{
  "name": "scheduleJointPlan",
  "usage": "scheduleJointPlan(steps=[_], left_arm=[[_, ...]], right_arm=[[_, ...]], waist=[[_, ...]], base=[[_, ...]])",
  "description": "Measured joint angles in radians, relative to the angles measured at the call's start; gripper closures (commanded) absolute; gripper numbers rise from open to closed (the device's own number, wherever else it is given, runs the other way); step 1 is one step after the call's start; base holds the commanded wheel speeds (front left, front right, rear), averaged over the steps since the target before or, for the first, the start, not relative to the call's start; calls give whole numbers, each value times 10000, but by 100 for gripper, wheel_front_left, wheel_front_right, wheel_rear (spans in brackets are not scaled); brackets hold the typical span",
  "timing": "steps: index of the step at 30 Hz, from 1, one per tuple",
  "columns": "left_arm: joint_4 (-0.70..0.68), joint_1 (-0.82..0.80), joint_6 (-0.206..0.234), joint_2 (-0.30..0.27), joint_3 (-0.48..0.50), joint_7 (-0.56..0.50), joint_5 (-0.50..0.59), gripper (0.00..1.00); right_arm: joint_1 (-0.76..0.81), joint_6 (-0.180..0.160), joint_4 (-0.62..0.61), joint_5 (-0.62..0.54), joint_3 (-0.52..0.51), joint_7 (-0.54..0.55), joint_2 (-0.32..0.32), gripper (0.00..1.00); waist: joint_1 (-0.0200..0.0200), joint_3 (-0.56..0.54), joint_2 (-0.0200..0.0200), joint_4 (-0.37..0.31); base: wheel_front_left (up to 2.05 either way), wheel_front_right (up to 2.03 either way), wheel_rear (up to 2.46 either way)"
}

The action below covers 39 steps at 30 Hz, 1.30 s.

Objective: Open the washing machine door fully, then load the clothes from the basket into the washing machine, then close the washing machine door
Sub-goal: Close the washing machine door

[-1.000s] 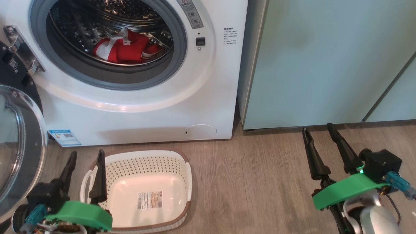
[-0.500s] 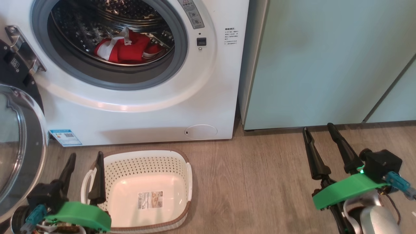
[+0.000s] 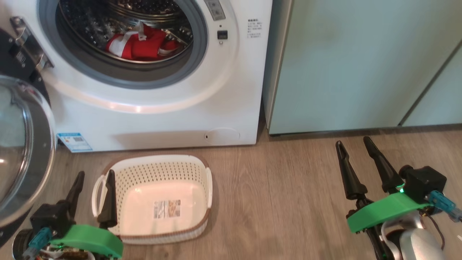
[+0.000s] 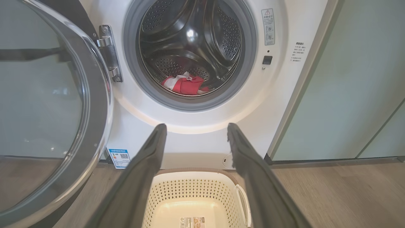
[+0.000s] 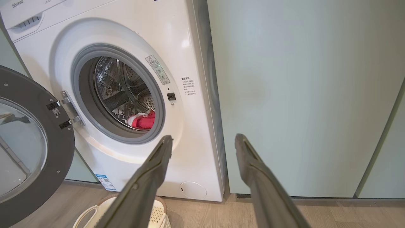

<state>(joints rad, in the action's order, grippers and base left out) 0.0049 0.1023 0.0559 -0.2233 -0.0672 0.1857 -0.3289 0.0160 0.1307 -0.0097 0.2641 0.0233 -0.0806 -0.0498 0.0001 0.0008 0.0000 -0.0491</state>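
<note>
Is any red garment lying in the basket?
No, the basket holds nothing but a label; the red clothes lie inside the washing machine drum.

**Entry 1. Cabinet front.** Pale teal, flat, smooth and matt. It takes up the upper right of the head view and reaches down to floor level. Its left side face is narrow, greyer and in shadow.

**Entry 2. Second teal panel.** Same shade, just right of the first. A thin dark seam parts the two and runs slantwise in the head view.

**Entry 3. Dark recess.** A low strip along the foot of the cabinet front.

**Entry 4. Floor.** Grey-brown wood-look planks, with the grain running up and down in the head view.

**Entry 5. Teal surface.** Low left in the right wrist view, in the cabinet shade. What it belongs to cannot be told.
</note>
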Motion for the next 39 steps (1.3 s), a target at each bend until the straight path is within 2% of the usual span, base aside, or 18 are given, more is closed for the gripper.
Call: scheduleJointPlan(steps=[13,39], left_arm=[[8,7,-6,-31,-165,2,-150,0],[33,5,192,-98,-265,2,-148,0]], right_arm=[[29,0,61,21,-38,-73,4,0],[46,0,119,29,-42,-75,17,0]], waist=[[-1,29,0,59],[-1,-13,0,22]], base=[[-129,129,0],[0,0,0]])
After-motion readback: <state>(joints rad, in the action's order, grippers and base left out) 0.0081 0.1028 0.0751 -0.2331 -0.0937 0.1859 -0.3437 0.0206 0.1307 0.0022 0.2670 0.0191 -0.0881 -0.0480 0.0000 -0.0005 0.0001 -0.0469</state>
